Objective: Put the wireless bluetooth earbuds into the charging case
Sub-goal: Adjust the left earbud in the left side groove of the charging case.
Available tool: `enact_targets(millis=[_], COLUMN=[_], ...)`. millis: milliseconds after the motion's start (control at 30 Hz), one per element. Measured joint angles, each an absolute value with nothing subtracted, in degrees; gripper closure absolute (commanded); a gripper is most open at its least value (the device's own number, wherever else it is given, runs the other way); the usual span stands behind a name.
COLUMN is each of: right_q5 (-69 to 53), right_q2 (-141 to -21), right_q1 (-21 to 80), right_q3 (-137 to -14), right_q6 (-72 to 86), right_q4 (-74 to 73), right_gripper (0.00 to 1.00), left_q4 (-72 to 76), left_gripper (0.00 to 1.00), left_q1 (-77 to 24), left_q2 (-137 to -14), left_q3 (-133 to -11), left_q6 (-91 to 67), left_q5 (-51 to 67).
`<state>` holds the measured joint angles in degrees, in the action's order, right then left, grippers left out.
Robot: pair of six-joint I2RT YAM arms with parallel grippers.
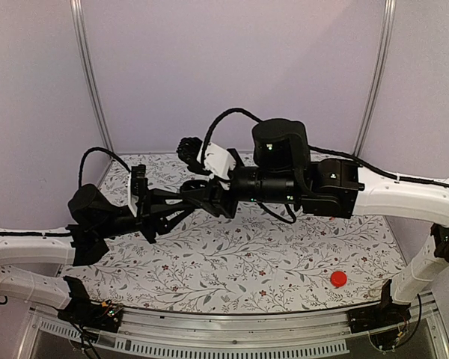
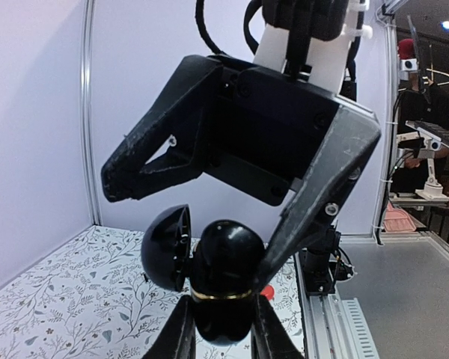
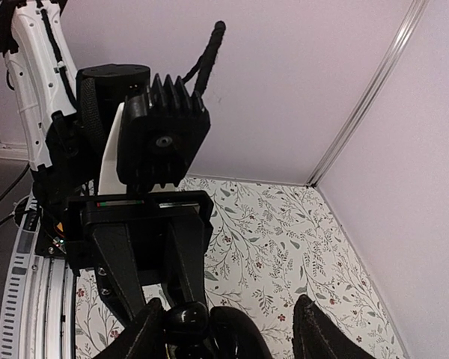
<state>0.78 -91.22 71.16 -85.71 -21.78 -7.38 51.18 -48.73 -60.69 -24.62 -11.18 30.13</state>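
Hovering over floral tabletop (image 1: 284, 262) (lilac walls (image 1: 232, 67)); left gripper (image 2: 223, 318) clamping charging case (image 2: 224, 258), right gripper (image 3: 228, 314) jaws apart

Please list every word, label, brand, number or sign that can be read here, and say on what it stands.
None can be read. The glossy black rounded charging case, the flat red disc and the floral-patterned table cover bear no writing; anything on the black arm housings is too small to read.

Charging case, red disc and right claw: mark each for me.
charging case (image 2: 223, 269): left wrist view, its glossy round front half
red disc (image 1: 338, 279): top external view, its centre
right claw (image 3: 228, 333): right wrist view, midway between its fingertips
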Motion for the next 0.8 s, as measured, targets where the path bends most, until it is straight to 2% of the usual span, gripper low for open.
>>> enact_targets(millis=[567,800], right_q5=[-0.64,0.93], right_q2=[-89.93,-90.54], right_q1=[71.22,71.26], right_q3=[-84.77,-87.94], right_q6=[-21.8,-20.14], right_q4=[-8.14,-7.92], right_gripper=[0.41,0.39], left_q4=[50.98,50.3], left_gripper=[0.79,0.79], left_q1=[-48.75,-48.75], left_q2=[-60.75,-60.77], left_q3=[-25.15,-25.67], left_q6=[-10.94,-10.52], left_q5=[28.93,26.48])
